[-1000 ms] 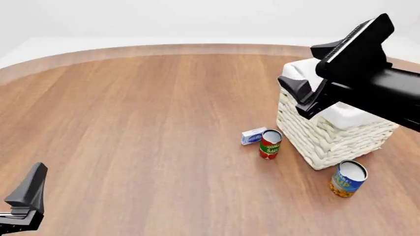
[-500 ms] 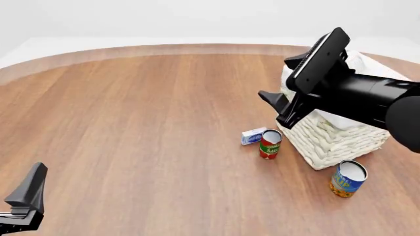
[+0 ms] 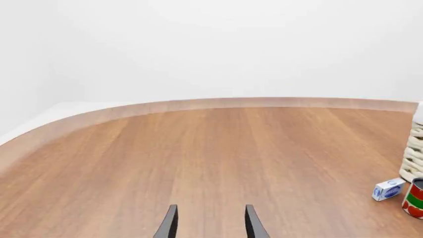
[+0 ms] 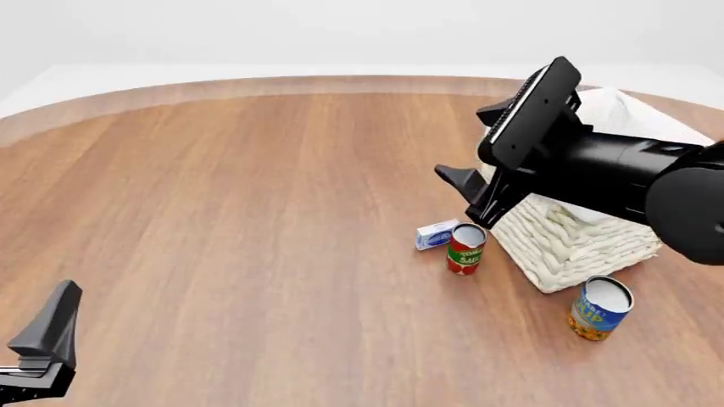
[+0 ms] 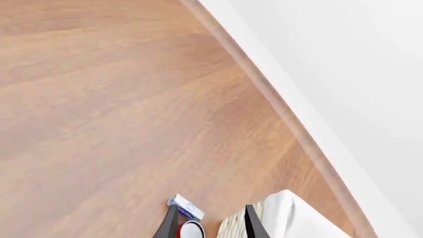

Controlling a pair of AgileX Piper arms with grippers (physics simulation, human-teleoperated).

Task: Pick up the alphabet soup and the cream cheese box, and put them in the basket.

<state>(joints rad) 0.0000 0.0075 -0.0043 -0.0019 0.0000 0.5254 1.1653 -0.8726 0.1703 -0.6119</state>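
Jaws spread on both sides, nothing between them: the right gripper (image 5: 207,225) hangs in the air just left of the basket (image 4: 571,242), its dark fingers (image 5: 169,224) apart, and the left gripper (image 3: 209,224) sits low at the near left edge of the counter (image 4: 249,212), fingers parted too. That counter is smooth, warm wood grain with a curved pale far rim. On it, the basket is square, chunky white wicker with soft white cloth folded over the rim. Standing upright just in front of the basket, on its right side, is the soup can (image 4: 599,308): short, blue label, yellow-orange lower band, pale top. Left of the basket lies the cream cheese box (image 4: 437,234), a small flat blue-and-white carton, and right against it stands a slimmer red and green tomato can (image 4: 465,248), close beside the basket's wall. The right arm's black body covers part of the basket.
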